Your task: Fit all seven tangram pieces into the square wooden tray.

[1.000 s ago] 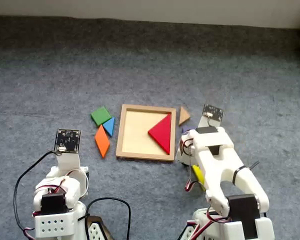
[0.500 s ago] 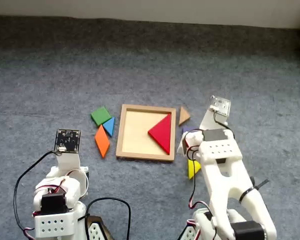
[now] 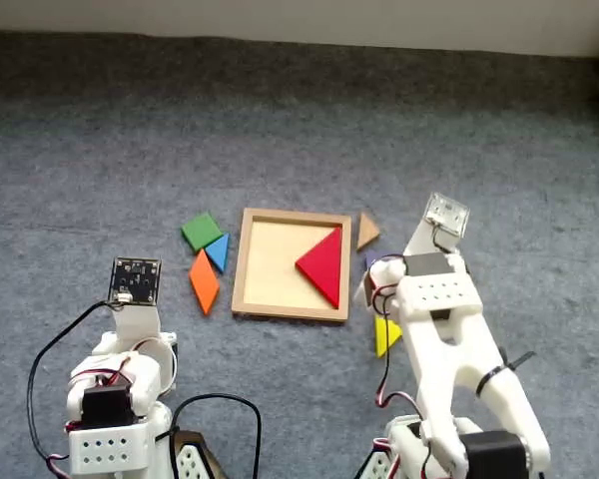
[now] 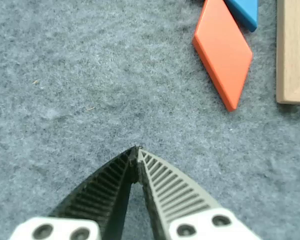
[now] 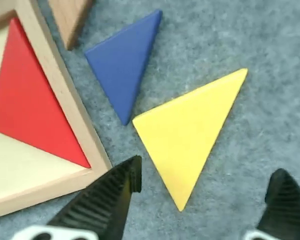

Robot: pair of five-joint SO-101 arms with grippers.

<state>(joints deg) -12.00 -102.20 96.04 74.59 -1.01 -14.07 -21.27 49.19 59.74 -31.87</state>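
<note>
The square wooden tray [image 3: 242, 289] lies mid-table with a red triangle [image 3: 324, 263] in its right part. Left of it lie a green square [image 3: 201, 231], a small blue triangle [image 3: 218, 250] and an orange parallelogram [image 3: 204, 280]. A wood-coloured triangle [image 3: 366, 231], a dark blue triangle [image 5: 124, 62] and a yellow triangle [image 5: 190, 135] lie to the right of the tray. My right gripper [image 5: 206, 185] hangs open above the yellow triangle's near corner, holding nothing. My left gripper [image 4: 136, 151] is shut and empty over bare carpet, short of the orange parallelogram [image 4: 222, 52].
Everything rests on grey carpet. The left arm [image 3: 120, 379] sits folded at the front left. The right arm [image 3: 449, 339] stretches over the carpet right of the tray. A pale wall edge runs along the back.
The right arm has risen and swung slightly right and back, uncovering more of the yellow triangle. The yellow triangle has shifted left and back and turned; the left arm and the other pieces have not moved.
</note>
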